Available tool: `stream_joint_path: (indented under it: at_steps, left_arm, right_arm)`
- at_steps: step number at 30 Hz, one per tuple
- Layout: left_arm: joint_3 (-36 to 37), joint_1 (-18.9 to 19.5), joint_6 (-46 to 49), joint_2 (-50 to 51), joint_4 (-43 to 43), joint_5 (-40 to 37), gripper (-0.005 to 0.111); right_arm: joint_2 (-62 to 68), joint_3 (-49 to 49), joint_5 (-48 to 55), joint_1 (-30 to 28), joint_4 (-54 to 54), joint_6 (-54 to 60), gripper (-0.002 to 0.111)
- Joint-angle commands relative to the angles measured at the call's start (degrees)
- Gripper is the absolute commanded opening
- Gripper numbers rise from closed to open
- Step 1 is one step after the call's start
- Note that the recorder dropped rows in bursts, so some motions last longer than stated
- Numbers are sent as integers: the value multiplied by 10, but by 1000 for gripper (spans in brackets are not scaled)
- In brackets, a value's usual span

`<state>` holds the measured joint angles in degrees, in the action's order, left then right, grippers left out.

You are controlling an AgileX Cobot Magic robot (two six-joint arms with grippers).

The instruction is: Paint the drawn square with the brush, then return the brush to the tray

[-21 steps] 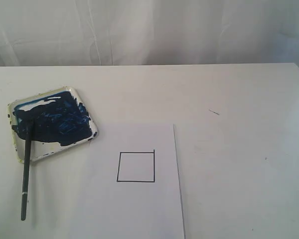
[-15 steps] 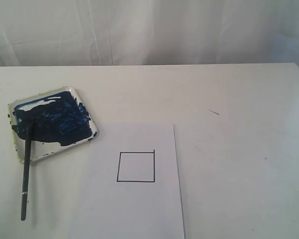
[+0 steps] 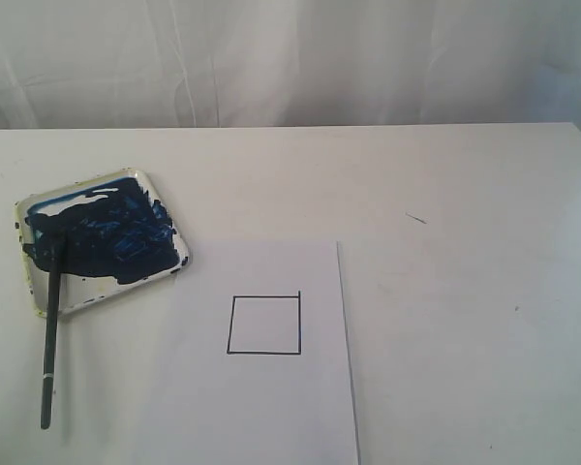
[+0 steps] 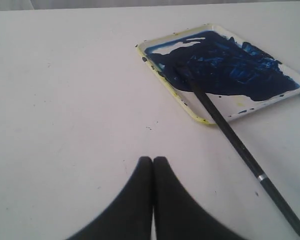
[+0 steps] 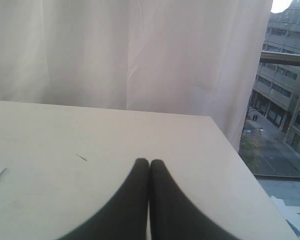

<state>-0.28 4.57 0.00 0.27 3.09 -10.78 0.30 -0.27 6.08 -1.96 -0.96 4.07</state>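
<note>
nothing moved since prev | brush tip in tray, handle out over rim, near L gripper, apart | L gripper jaws pressed tog, empty | R gripper same | drawn square blank

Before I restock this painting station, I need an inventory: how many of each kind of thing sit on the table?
tray: 1
brush: 1
paper sheet: 1
drawn square: 1
Total: 4

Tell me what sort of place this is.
Probably an upper-floor room set up as a work bench: a plain white table, a white curtain behind it, and city buildings visible outside.
</note>
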Motion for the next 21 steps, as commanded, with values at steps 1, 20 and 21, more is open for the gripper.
stream_joint_path:
  at_steps: [1, 20, 21]
  left_arm:
    - [3, 1, -35, -3, 29, 52, 0]
    - [-236, 1, -153, 66, 79, -91, 0]
    - [-267, 1, -125, 93, 79, -117, 0]
  right_arm:
    - [-3, 3, -25, 2, 1, 0, 0]
    - [22, -175, 46, 2, 1, -178, 0]
    - [41, -203, 65, 2, 1, -169, 0]
